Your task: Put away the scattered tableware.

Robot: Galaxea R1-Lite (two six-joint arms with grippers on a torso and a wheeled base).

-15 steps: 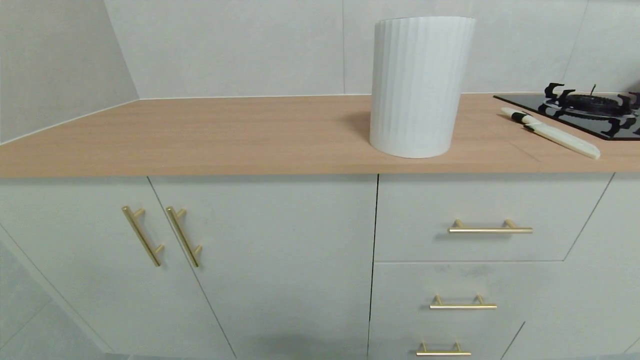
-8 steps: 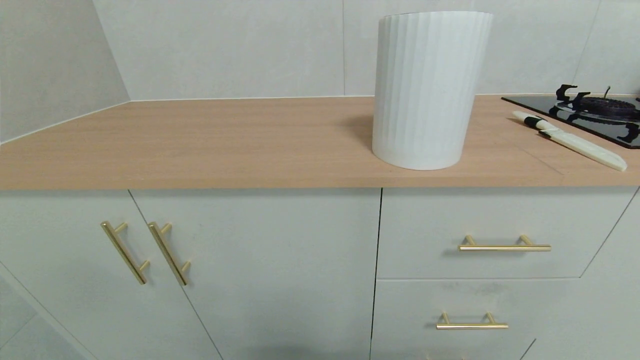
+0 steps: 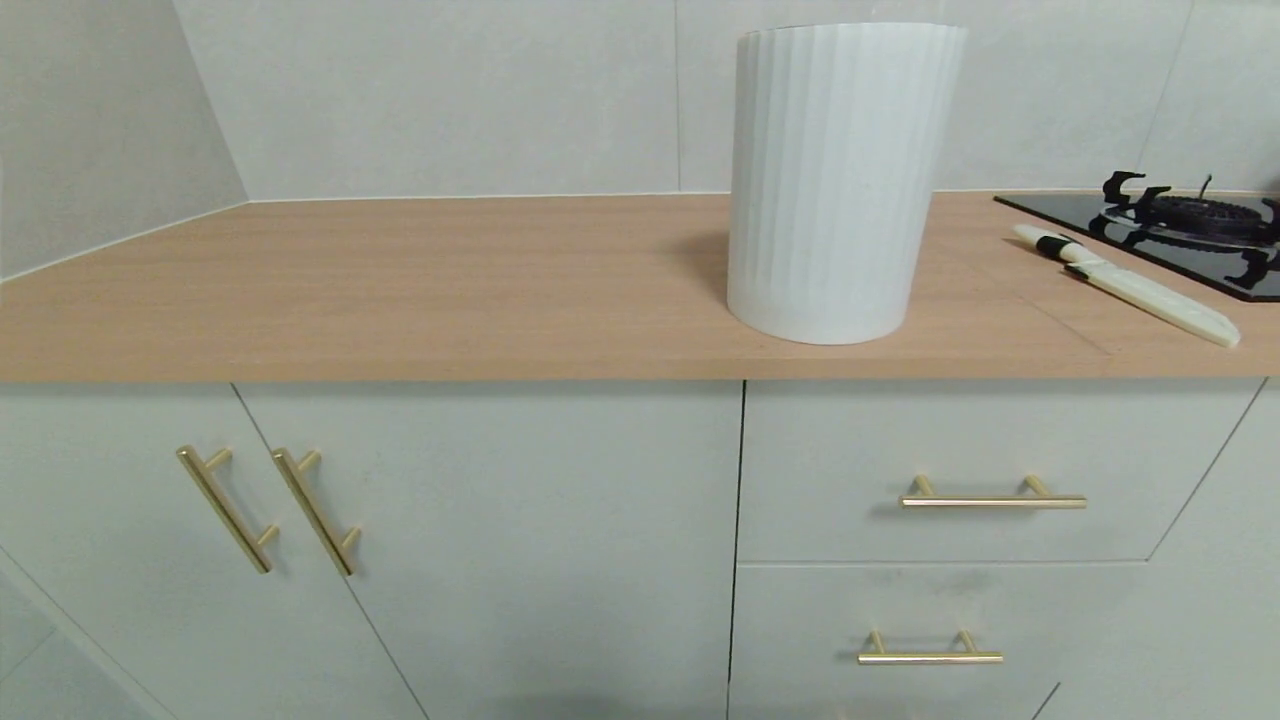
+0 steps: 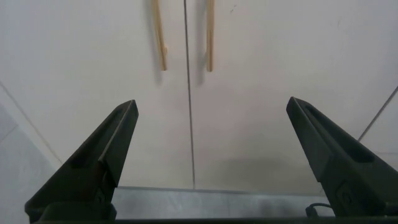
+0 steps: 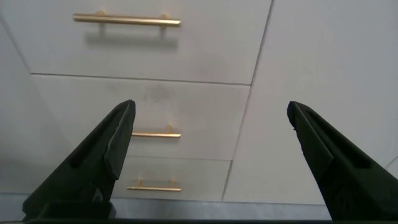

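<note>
A cream-white knife [image 3: 1125, 284] with a black band on its handle lies flat on the wooden counter [image 3: 400, 290] at the right, beside the hob. A tall white ribbed container [image 3: 832, 180] stands upright near the counter's front edge, left of the knife. My left gripper [image 4: 211, 118] is open, low down and facing the two cabinet doors with gold handles [image 4: 160, 34]. My right gripper [image 5: 208, 121] is open with nothing in it, low before the drawer fronts [image 5: 143, 118].
A black glass hob [image 3: 1170, 230] with a burner grate sits at the counter's far right. Tiled walls close the back and left. Below the counter are double doors [image 3: 400, 540] on the left and stacked drawers [image 3: 990, 470] with gold bar handles on the right.
The whole head picture has shifted, so the camera has moved: the counter and cabinets sit lower in view and appear closer. The knife and container keep their places on the counter.
</note>
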